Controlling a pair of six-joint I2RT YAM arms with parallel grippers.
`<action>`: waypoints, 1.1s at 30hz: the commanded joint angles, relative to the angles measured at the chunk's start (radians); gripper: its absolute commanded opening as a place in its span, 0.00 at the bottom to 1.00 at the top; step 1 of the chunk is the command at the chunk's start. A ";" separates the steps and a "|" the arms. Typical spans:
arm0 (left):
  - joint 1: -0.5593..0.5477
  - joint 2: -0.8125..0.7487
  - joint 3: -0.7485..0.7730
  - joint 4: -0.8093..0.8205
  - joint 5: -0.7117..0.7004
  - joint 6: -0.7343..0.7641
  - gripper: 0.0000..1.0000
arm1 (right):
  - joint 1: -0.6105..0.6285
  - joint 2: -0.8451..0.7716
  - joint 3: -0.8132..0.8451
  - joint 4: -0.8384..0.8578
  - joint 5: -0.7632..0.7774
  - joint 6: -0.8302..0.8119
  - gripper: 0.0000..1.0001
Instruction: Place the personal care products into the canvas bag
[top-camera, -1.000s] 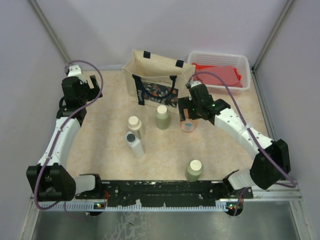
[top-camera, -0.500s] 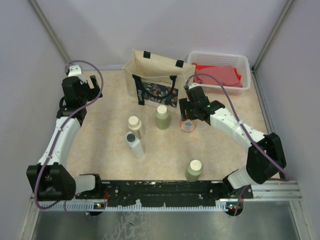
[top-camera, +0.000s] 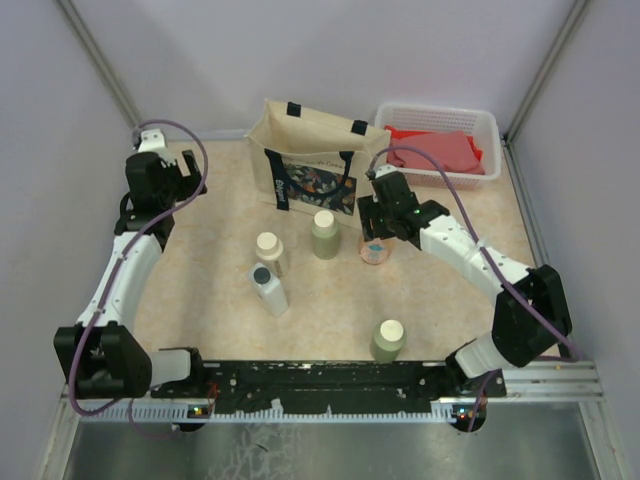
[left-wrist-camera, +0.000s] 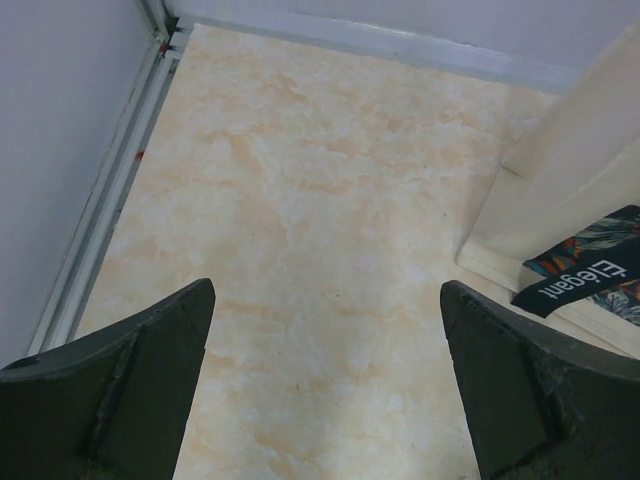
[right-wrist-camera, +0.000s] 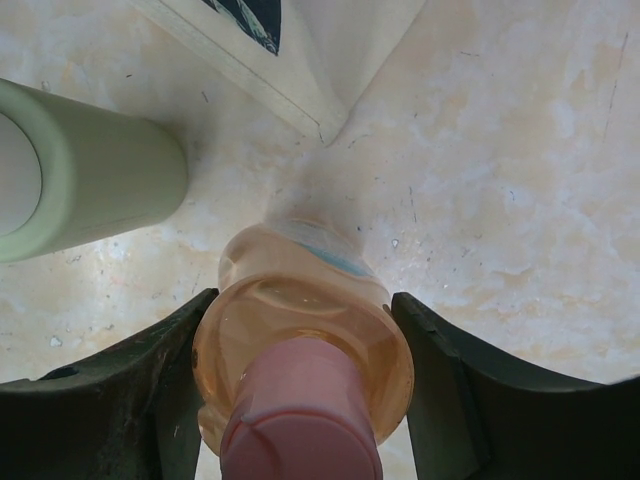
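A peach-pink round flask with a pink cap stands on the table just in front of the canvas bag. My right gripper is shut on the flask, one finger pressed against each side of it. In the overhead view the flask shows under the right gripper. An olive-green bottle stands to its left, and another near the front. A beige bottle and a white dark-capped bottle stand mid-left. My left gripper hangs open over bare table left of the bag.
A white plastic basket with red contents sits at the back right, beside the bag. The nearest olive-green bottle stands close to my right gripper's left finger. Grey walls enclose the table on three sides.
My right gripper has come down around the peach-pink flask and its fingers have drawn in against it. The left arm has not moved.
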 joint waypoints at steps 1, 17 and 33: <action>-0.006 0.004 0.017 0.105 0.145 0.025 1.00 | 0.011 0.014 0.061 -0.024 0.039 -0.028 0.25; -0.128 0.399 0.521 0.019 0.335 0.087 1.00 | 0.011 0.037 0.068 -0.040 0.048 -0.039 0.21; -0.226 0.673 0.833 -0.234 0.278 0.162 1.00 | 0.011 0.043 0.068 -0.047 0.053 -0.051 0.20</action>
